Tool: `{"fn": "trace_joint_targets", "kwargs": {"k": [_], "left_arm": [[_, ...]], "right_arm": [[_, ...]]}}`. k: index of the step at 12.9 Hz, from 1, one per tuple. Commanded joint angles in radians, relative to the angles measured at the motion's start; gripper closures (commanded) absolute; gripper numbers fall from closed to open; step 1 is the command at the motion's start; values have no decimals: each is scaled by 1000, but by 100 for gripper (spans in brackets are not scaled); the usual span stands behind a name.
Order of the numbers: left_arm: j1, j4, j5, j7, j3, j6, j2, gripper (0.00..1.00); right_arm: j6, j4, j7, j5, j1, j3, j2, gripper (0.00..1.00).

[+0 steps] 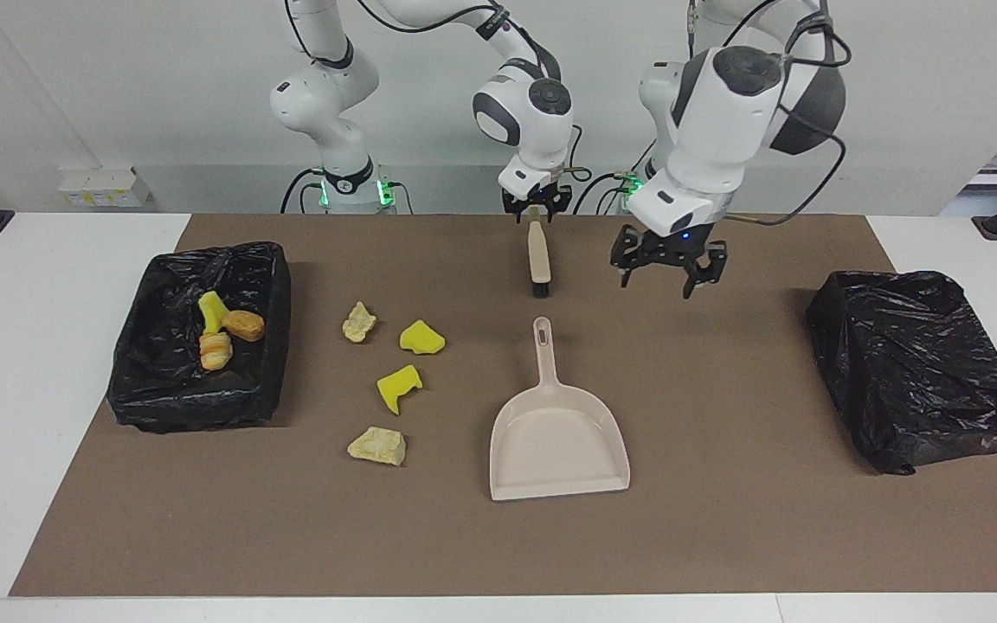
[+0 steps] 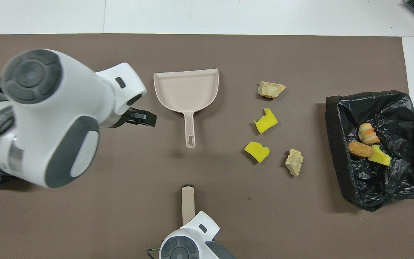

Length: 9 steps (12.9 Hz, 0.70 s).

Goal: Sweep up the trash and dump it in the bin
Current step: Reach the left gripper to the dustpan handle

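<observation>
Our right gripper [image 1: 536, 210] jaws are closing on the beige black-bristled brush [image 1: 538, 258]; left gripper [image 1: 667, 270], jaws apart, must reach the beige plastic dustpan [image 1: 556, 428].

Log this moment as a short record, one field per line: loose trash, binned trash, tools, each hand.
loose trash: four pieces on the mat, two tan chunks and two yellow wedges, between bin and dustpan
binned trash: three pieces in the open bin
dustpan: flat on the mat, empty
brush: on the mat, nearer the robots than the dustpan
covered bin: at the left arm's end
right hand: at the brush handle's end, grip unclear
left hand: open, empty, above the mat beside the dustpan
</observation>
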Motion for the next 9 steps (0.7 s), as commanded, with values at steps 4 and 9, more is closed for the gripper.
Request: {"fn": "trace_joint_targets", "kwargs": {"k": [4,9], "left_arm": [[-137,3,10,-159,18,214,201,0],[-165,12,42,-227,20,323,310,0]], "right_arm": [[-16,-35,-7,82,28,0,-32,38],[-24,-35,-9,82,30,0,-32,100]]}}
